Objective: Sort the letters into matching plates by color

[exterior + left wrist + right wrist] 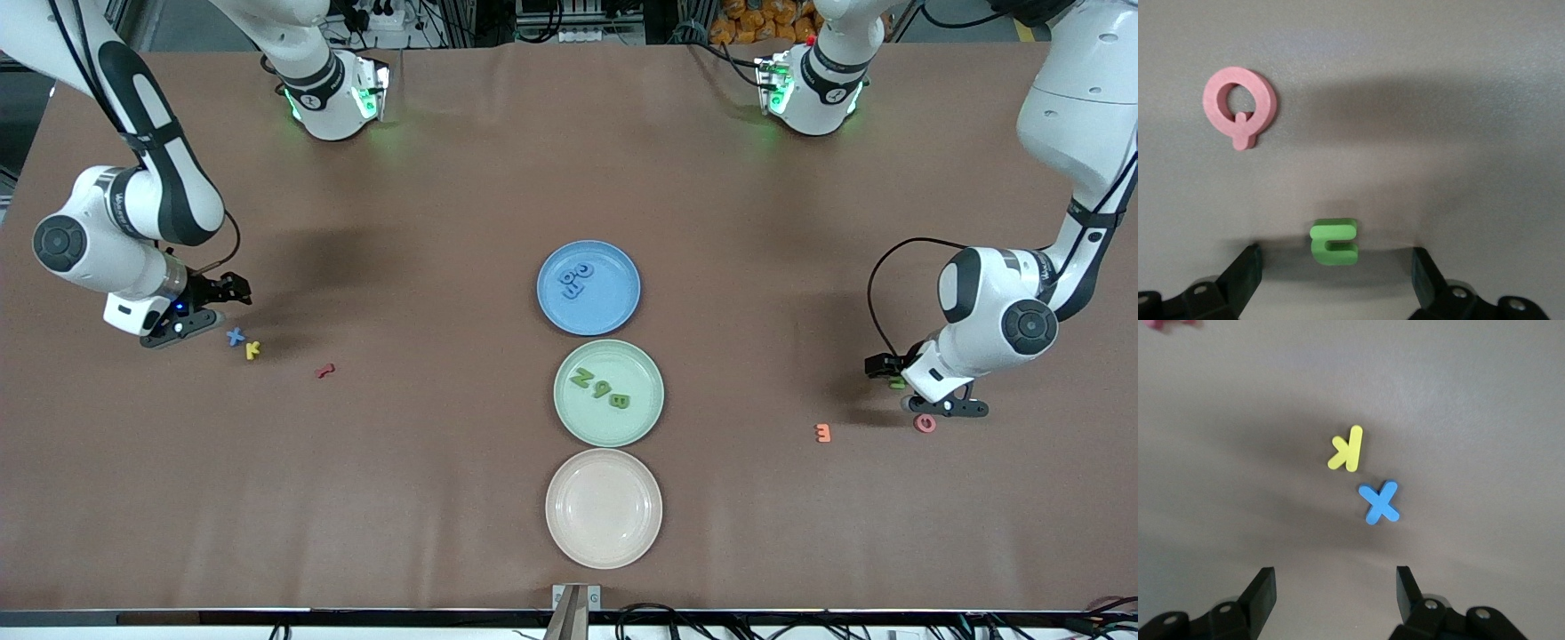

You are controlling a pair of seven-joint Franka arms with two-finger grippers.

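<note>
Three plates stand in a row mid-table: a blue plate (pixel 615 305) holding blue letters (pixel 576 277), a mint green plate (pixel 587 420) with three green letters (pixel 603 388), and a bare cream plate (pixel 604 508). At the left arm's end, my left gripper (pixel 882 366) (pixel 1335 267) is open and low, with a green letter (pixel 1334 241) (pixel 898 383) lying untouched between its fingertips. A pink Q (pixel 1240 105) (pixel 925 423) lies beside it. My right gripper (pixel 229 289) (pixel 1336 583) is open and holds nothing, close to a blue X (pixel 1379 502) (pixel 235 336) and a yellow K (pixel 1347 448) (pixel 252 349).
A dark red letter (pixel 325 370) lies on the brown table between the yellow K and the plates. An orange letter (pixel 823 432) lies between the green plate and the pink Q. Both arm bases stand along the table's edge farthest from the front camera.
</note>
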